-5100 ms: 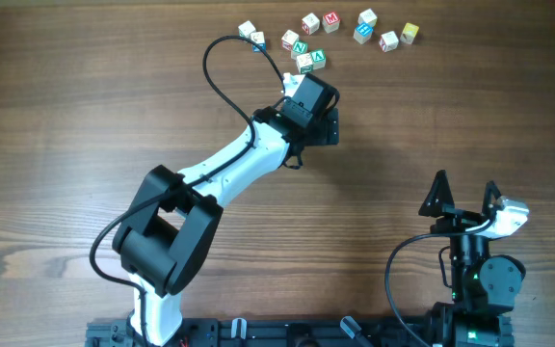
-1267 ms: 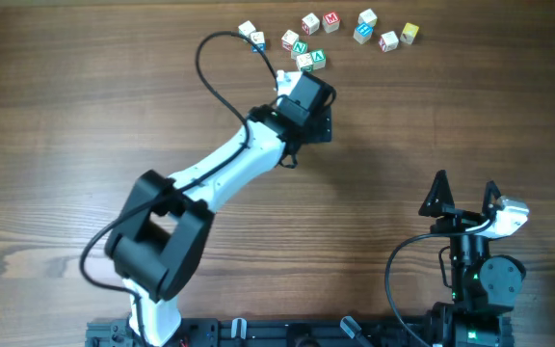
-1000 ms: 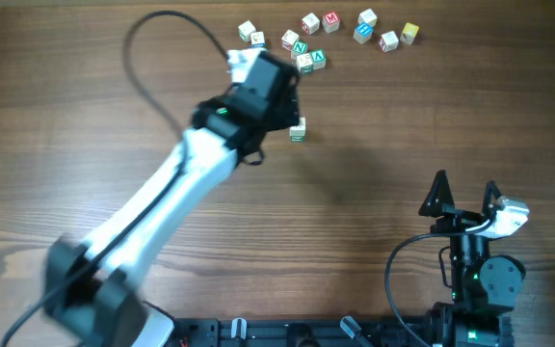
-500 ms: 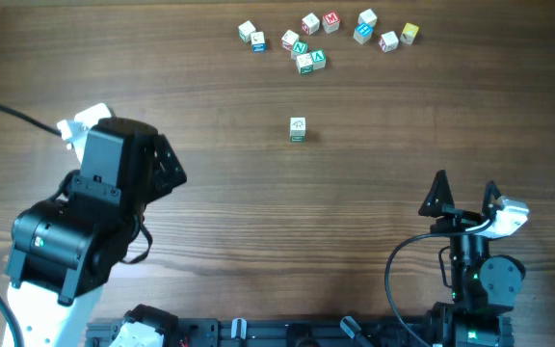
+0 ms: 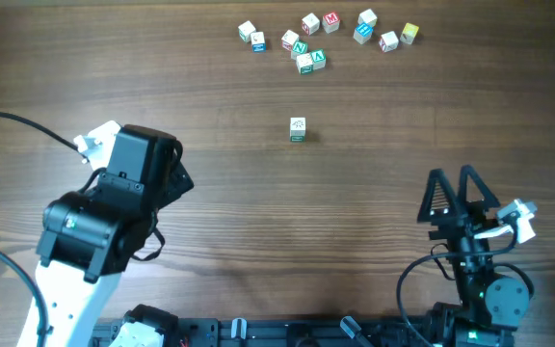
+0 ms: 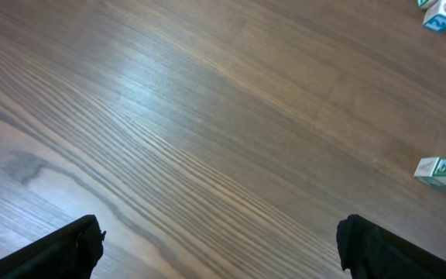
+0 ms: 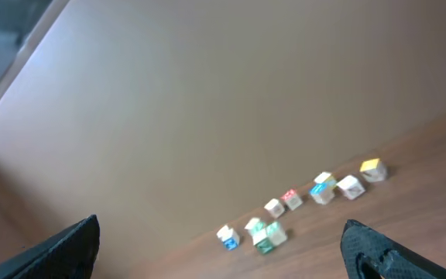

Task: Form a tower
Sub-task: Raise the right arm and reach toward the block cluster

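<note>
Reading from the left: left gripper (image 5: 176, 175) parked near its own side of the table (image 5: 403, 125), jaws spread wide, nothing between them, well apart from every cube. Further right, near the middle and standing alone, the tower (image 5: 298, 129): white on top, green showing below, touching neither arm. Also seen low at the right edge of the left wrist view. Cannot tell from above how squarely stacked. Beyond it, along the far edge, the loose cubes (image 5: 321, 34), scattered close together and well apart from the tower. At the far right, right gripper (image 5: 451, 175), likewise gaping and empty, raised near its base.

Judged as between steps: one placement finished, nothing in hand. Next calls for choosing one loose cube, closing on its sides, carrying it over the tower and lowering it squarely before letting go. Worth a gentle approach; likely to topple at a nudge.

Against five seconds ago: left arm then stretched out over the tower's spot, now drawn back to the left. No lone stack visible mid-table then, plainly there now. Against half a second ago: tower unmoved, right gripper turned slightly.
</note>
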Tool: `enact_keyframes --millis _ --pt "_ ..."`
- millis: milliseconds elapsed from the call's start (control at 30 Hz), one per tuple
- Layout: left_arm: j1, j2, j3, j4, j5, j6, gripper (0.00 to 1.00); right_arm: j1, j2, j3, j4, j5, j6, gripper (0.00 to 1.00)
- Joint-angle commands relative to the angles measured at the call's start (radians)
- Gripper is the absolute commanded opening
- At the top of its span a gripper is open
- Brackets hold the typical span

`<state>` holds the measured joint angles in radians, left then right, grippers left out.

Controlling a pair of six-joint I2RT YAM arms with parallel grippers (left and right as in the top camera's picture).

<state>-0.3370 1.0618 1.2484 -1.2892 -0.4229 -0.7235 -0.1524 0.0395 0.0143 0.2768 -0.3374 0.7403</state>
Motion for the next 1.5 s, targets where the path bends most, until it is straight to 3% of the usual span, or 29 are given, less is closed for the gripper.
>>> enact_keyframes --millis 0,167,367,600,1167,1467 --pt "0.010 -0.002 -0.026 0.035 -0.024 -0.049 1.00 -0.004 0.029 0.077 -0.023 -0.100 -0.113 1.00" --pt "0.010 -0.002 -0.026 0.055 -0.024 -0.048 1.00 -0.004 0.196 0.222 -0.109 -0.114 -0.235 1.00" --pt "0.010 -0.002 -0.026 0.067 -0.023 -0.048 1.00 -0.004 0.515 0.465 -0.226 -0.179 -0.352 1.00" --pt "0.010 -0.002 -0.026 0.067 -0.024 -0.048 1.00 -0.004 0.782 0.670 -0.385 -0.185 -0.378 1.00" --pt "0.010 -0.001 -0.026 0.068 -0.023 -0.049 1.00 -0.002 1.017 0.839 -0.427 -0.184 -0.382 1.00" --pt "0.010 -0.002 -0.026 0.068 -0.016 -0.049 1.00 0.043 1.127 0.900 -0.339 -0.172 -0.383 1.00"
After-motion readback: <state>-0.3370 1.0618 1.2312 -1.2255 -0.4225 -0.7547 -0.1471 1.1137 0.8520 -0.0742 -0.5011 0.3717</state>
